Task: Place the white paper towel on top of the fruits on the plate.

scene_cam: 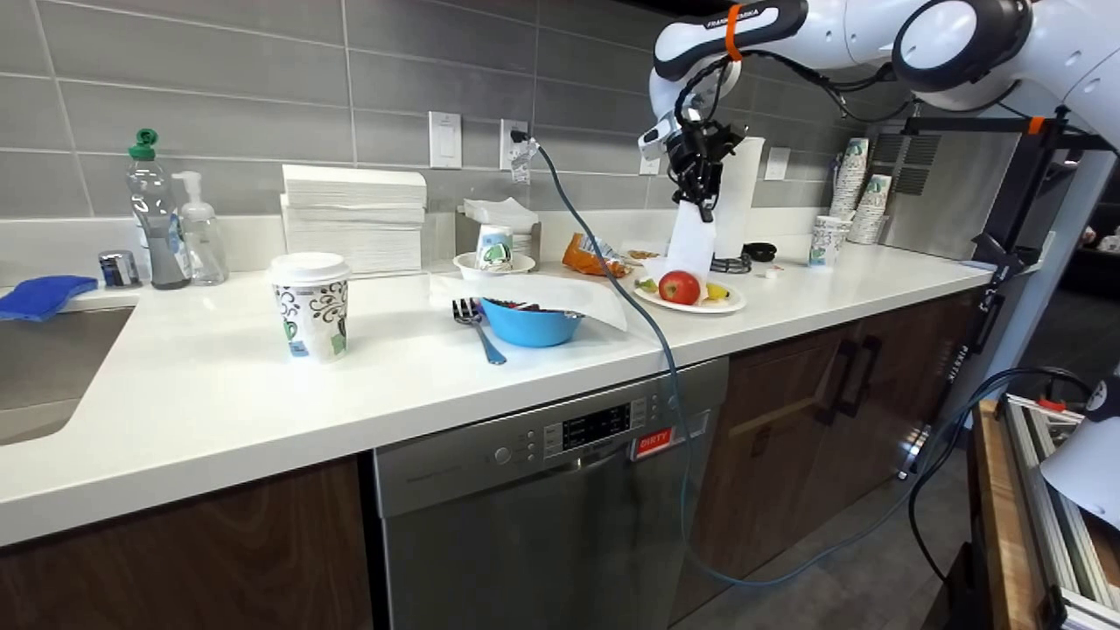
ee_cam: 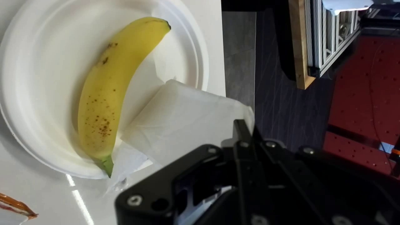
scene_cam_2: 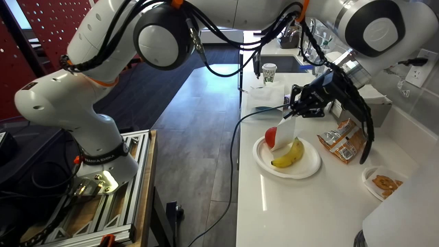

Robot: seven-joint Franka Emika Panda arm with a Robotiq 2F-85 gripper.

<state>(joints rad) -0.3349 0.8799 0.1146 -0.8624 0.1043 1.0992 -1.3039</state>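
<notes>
"In an exterior view, what's leftmost on the shallow, round white plate [scene_cam_2: 309, 164]?"

"A round red fruit [scene_cam_2: 270, 136]. Next, a white paper towel [scene_cam_2: 285, 132] hangs over the plate, its upper end clamped in the fingers of the black gripper [scene_cam_2: 287, 116]."

"Then?"

"A curved yellow banana [scene_cam_2: 291, 155]; farther right, a crumpled orange-and-silver snack bag [scene_cam_2: 344, 141]."

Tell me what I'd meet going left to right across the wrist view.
Going by their middles: orange packet, banana, white paper towel, wooden stand edge, red perforated panel. The plate and gripper overlap their neighbours, so I left them out.
</notes>
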